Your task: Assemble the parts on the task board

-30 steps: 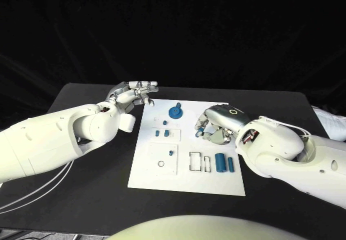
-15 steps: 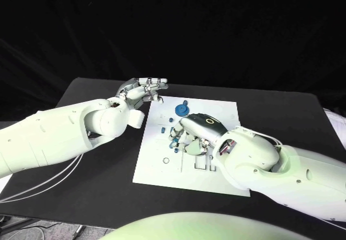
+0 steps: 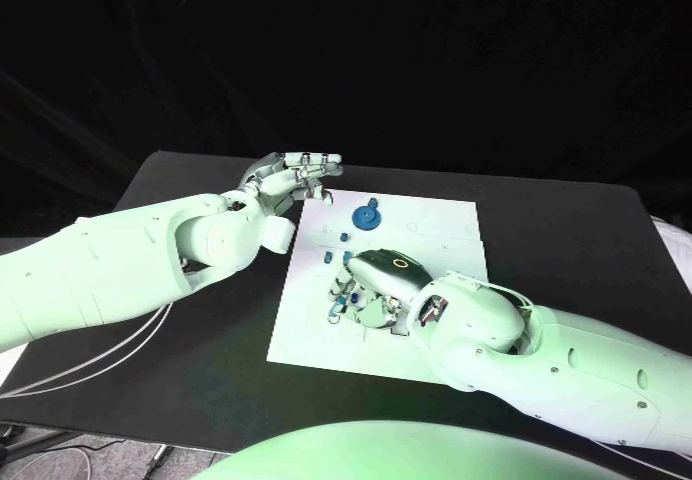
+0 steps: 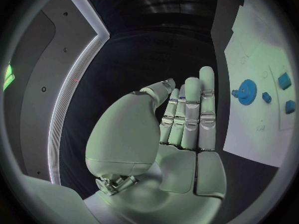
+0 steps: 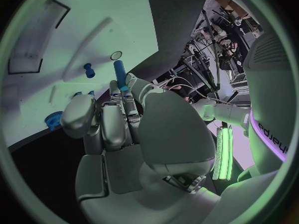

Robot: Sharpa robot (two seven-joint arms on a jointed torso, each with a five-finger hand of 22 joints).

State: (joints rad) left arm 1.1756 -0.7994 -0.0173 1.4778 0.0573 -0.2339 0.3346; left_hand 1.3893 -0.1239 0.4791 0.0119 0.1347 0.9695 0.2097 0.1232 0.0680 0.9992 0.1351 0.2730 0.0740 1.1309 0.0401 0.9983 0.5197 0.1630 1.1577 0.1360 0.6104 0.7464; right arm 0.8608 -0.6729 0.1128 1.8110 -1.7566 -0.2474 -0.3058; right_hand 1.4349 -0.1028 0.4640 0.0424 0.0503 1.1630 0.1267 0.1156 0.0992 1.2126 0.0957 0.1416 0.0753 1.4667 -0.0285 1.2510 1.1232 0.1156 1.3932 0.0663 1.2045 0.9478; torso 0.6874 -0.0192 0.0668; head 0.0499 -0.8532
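Over the task board's [image 3: 433, 225] middle hangs the right hand [image 3: 378, 280], pinching a blue peg [image 5: 119, 74]; at the far-left corner hovers the left hand [image 3: 296, 172], fingers pressed together, empty.

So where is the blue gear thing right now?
In the head view the blue gear lies on the far end of the white task board, close to the left hand and beyond the right hand.

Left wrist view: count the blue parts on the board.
5 on the white task board plate: a blue gear-shaped part, a small blue part on either side of it, then two blue block parts beyond. More may be hidden.
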